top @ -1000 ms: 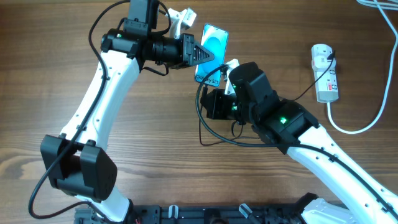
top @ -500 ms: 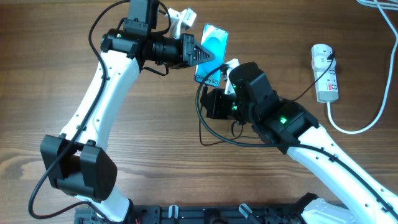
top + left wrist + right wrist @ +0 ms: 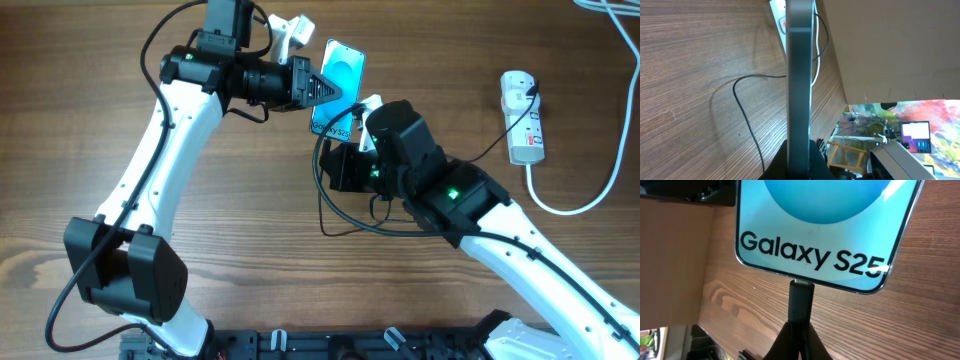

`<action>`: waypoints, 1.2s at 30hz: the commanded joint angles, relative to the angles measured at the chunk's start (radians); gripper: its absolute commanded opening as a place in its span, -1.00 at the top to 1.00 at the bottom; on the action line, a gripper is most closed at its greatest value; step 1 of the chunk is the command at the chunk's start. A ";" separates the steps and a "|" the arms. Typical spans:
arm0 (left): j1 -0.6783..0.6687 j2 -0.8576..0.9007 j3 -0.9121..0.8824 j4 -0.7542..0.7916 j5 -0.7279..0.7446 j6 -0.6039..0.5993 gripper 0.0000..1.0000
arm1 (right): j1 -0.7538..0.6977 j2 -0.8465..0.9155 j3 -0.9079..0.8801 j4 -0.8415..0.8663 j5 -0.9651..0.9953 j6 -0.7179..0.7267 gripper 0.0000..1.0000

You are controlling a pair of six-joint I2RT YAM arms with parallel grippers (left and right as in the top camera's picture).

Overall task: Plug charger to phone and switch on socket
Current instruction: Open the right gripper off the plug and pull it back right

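My left gripper (image 3: 322, 88) is shut on the phone (image 3: 338, 82), holding it tilted above the table; the left wrist view shows the phone edge-on (image 3: 799, 80) between the jaws. The right wrist view shows its turquoise screen (image 3: 822, 225) with "Galaxy S25". My right gripper (image 3: 345, 140) is shut on the charger's black connector (image 3: 801, 302), whose tip meets the phone's bottom edge. The thin black cable (image 3: 345, 215) loops on the table and runs right to the white socket strip (image 3: 524, 118).
The socket's thick white cord (image 3: 590, 195) curves off the right edge. The charger cable (image 3: 747, 120) crosses the wood under the phone. Beyond the table's far edge, the left wrist view shows a chair (image 3: 850, 155) and clutter.
Both arms have edged very slightly left, phone and connector with them. Nothing was let go or taken hold of.
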 commanded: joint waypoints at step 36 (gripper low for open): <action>0.015 0.008 -0.005 -0.121 -0.326 -0.103 0.92 | -0.133 0.006 0.020 -0.204 -0.080 -0.085 -0.22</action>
